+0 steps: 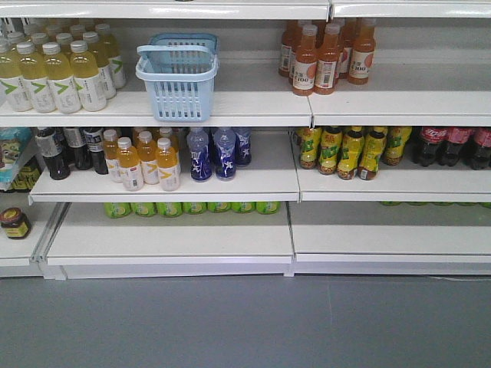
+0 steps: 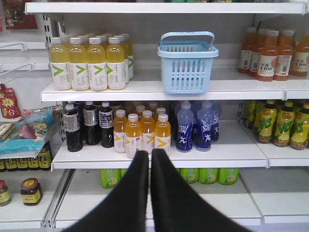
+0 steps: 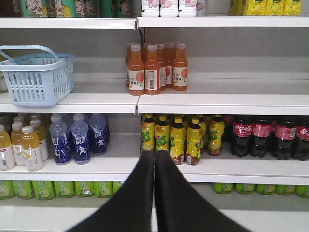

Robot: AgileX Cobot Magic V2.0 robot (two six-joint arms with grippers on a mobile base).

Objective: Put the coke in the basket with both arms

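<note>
Exterior front-facing: basket (image 1: 178,83), white shelves (image 1: 257,103), grey floor (image 1: 245,322)

Left tool (image 2: 149,153) and right tool (image 3: 154,154) — both black, fingertips pressed together, empty, pointing forward.

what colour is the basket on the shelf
Light blue all over. The basket shows best in the left wrist view, where it sits large and near the centre.

Orange bottles (image 2: 267,55) carry labels reading "C100".
</note>
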